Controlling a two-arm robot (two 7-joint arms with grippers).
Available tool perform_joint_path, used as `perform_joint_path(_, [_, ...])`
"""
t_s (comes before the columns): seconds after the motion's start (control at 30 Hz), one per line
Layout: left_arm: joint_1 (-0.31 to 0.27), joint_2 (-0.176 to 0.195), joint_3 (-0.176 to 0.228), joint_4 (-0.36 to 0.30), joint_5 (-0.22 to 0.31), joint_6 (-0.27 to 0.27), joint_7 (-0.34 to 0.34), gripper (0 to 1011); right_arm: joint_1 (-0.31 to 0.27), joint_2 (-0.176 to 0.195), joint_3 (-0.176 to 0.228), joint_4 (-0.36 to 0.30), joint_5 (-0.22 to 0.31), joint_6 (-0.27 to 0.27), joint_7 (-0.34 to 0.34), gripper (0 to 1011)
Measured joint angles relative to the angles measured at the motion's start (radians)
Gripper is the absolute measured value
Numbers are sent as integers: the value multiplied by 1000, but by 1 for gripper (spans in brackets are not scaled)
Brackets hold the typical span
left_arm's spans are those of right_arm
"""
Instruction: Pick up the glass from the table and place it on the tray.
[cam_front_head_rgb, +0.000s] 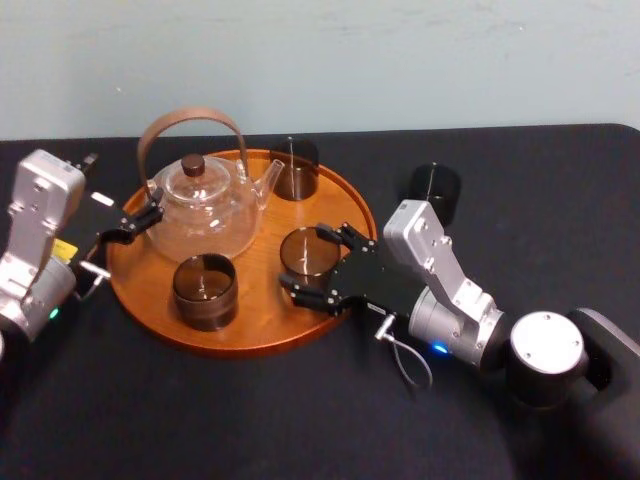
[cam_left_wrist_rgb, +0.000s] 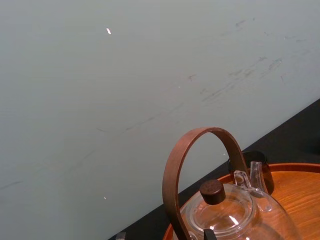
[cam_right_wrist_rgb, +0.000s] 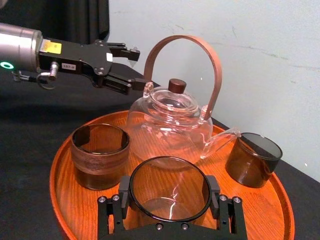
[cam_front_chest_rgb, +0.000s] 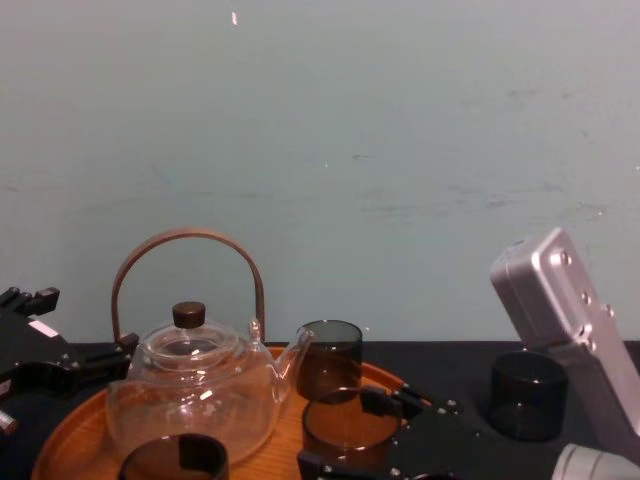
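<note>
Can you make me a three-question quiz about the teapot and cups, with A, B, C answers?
1. Where does the teapot stand? A) on the tray B) on the floor C) on a shelf
2. How many dark glasses are there? A) one B) four C) seven
3. What is the right gripper doing? A) its jaws clasp a glass B) holding a lid C) lifting a spoon
1 A: it sits on the tray. 2 B: three over the tray, one on the table. 3 A: jaws press its sides. The left gripper hangs beside the teapot.

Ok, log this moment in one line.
right gripper: shut on glass, over tray | left gripper: open by teapot | last glass on table
</note>
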Motion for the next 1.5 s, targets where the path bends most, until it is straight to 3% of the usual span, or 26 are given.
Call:
perform_joint_path(0.57, [0,0,0,0,0,0,0,1010,48,-44,-6,95,-7,-22,12,921])
perform_joint_path(1.5, [0,0,0,0,0,0,0,1010,67,-75,-16,156,-7,-37,24,920])
